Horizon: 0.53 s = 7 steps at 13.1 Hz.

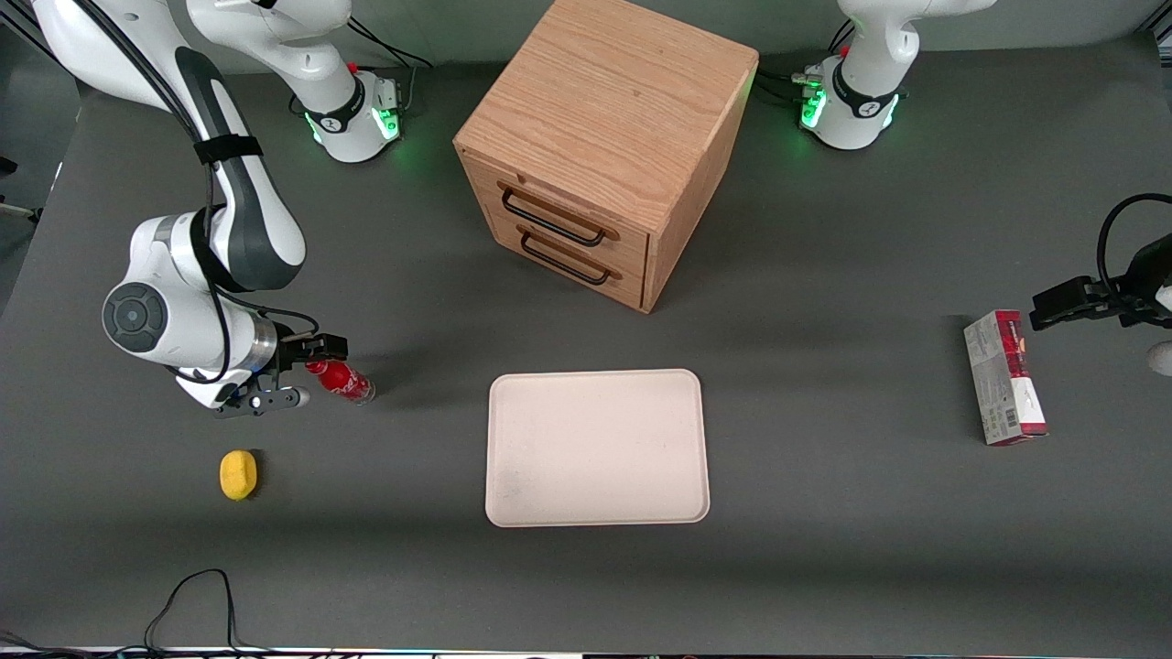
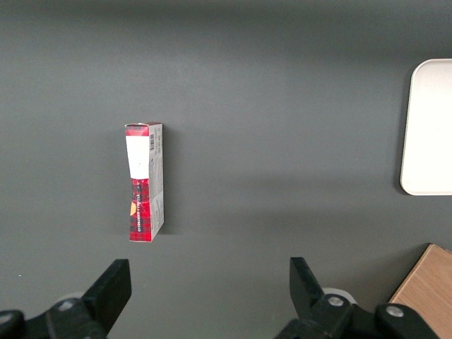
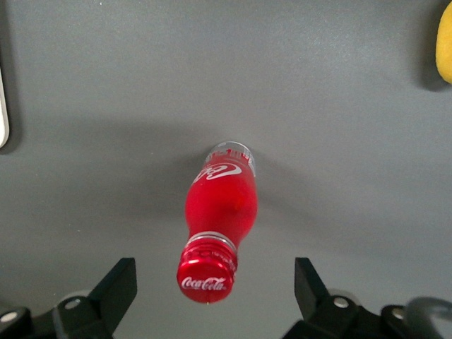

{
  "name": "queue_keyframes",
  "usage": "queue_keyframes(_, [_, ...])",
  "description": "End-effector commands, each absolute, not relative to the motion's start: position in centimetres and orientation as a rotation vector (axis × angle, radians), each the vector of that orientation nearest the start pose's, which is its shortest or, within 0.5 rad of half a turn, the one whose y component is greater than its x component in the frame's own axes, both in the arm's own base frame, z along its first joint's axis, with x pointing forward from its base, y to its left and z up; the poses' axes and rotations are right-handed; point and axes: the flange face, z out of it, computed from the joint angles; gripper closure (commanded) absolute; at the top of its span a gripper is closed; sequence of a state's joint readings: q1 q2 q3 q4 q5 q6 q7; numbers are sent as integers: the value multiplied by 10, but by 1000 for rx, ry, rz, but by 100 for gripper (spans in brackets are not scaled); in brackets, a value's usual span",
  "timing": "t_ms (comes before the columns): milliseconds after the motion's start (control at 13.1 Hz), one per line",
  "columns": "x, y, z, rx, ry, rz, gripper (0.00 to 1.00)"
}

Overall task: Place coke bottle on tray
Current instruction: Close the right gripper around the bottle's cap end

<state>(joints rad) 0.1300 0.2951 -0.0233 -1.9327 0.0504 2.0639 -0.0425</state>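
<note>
The coke bottle stands on the grey table, red cap up, clear base down. In the right wrist view the coke bottle shows from above, with its cap between the two fingers. My right gripper is open and hovers at the cap, one finger on each side and neither touching it; it also shows in the right wrist view. The cream-white tray lies flat and bare beside the bottle, toward the parked arm's end. Its rim shows in the right wrist view.
A yellow lemon-like object lies nearer to the front camera than the gripper. A wooden two-drawer cabinet stands farther from the camera than the tray. A red-and-white carton lies toward the parked arm's end.
</note>
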Motion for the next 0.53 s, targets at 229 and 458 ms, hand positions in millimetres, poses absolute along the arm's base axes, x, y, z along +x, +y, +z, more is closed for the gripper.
queue_keyframes(229, [583,69,328,-3095,-155,226,96])
queue_keyframes(458, [583,69,328,-3095,-148,229,98])
